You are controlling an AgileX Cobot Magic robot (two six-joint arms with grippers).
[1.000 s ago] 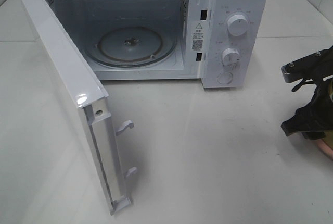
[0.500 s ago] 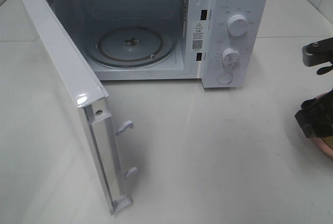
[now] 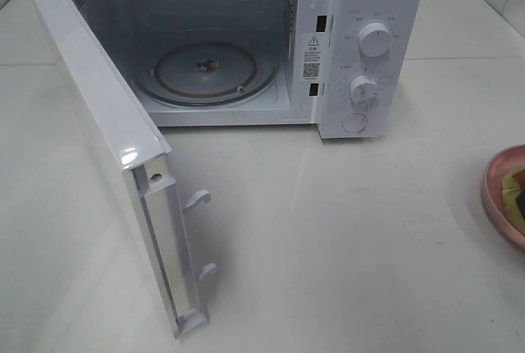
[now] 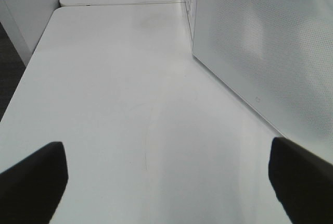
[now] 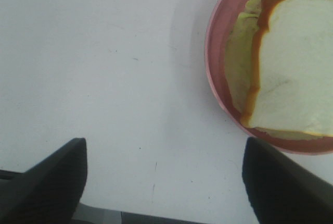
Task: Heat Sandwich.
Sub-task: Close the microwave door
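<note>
- Looking down from the high camera, I see the white microwave (image 3: 246, 41) with its door (image 3: 107, 148) swung wide open and the glass turntable (image 3: 205, 70) bare inside.
- Two round dials (image 3: 375, 39) and a push button (image 3: 354, 122) sit on the control panel at the microwave's right.
- The pink plate (image 3: 496, 197) shows only at the right edge of the high view, cut off by the frame, resting on the white surface (image 3: 328, 246) well apart from the microwave.
- The sandwich (image 5: 286, 62) lies on that plate: a white bread slice on top, an orange-red layer along its edge and yellow-green beneath.
- My right tool (image 5: 164, 182) stands open, its two dark fingers (image 5: 52, 182) spread wide with nothing between them but bare surface.
- The plate and sandwich lie ahead of the right tool, off toward one finger's side, not between the fingers and not touching them.
- My left tool (image 4: 166, 182) is also spread wide, holding nothing; only bare surface shows between its fingertips (image 4: 31, 179).
- Ahead of the left tool, to one side, is the dotted outer face of the microwave door (image 4: 270, 47), near but not touching.
- Only a dark tip of the right tool appears in the high view, at the right edge by the plate.
</note>
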